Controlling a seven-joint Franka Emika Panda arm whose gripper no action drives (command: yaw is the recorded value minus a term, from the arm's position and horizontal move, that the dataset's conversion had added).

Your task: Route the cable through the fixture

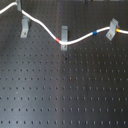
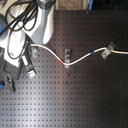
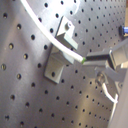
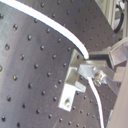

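A black perforated board [image 1: 65, 90] carries three small grey metal clips and one long white cable [image 1: 80, 38]. In the first exterior view the cable runs from the first exterior view's upper left, past the left clip [image 1: 24, 27], dips across the near foot of the middle clip [image 1: 64, 39] just past its red band, then rises past a blue band to the right clip [image 1: 113, 28] at a yellow-orange band. The robot arm stands at the second exterior view's left, and its gripper [image 2: 31, 59] hangs at the cable's left end, just beside the left clip. In both wrist views the fingers [image 3: 107, 59] are closed on the cable right next to that clip [image 3: 61, 49], which lies a little ahead of the fingertips; the cable's long axis runs across the clip's slotted top. The cable does not yet sit inside that slot.
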